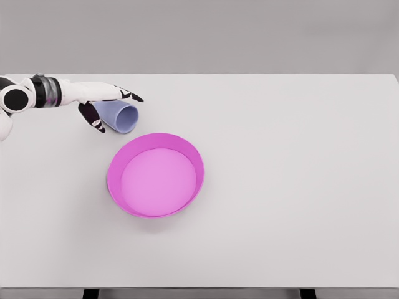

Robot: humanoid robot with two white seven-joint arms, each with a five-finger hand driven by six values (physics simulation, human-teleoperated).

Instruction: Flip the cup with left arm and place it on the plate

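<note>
Here, the robot's white left arm reaches in from the picture's left edge, its black-tipped left hand (107, 104) wrapped around a small pale blue plastic cup (121, 116) on the far-left part of the plain white worktop (299, 187). The cup lies tilted on its side, open mouth facing lower right toward the camera, with the fingers (128, 94) stretched over its upper side and the thumb (92, 118) pressed against its lower left; whether its base touches the worktop cannot be told. Just below and to the right of the cup sits a round magenta plate with a raised rim (197, 163) (more a shallow dish than a flat plate), near the cup but not touching it, its paler pink floor bare. Nothing stands between the cup and the plate. The worktop's right half stretches away with no objects on it, a grey wall behind. The right arm does not show in the head view.
</note>
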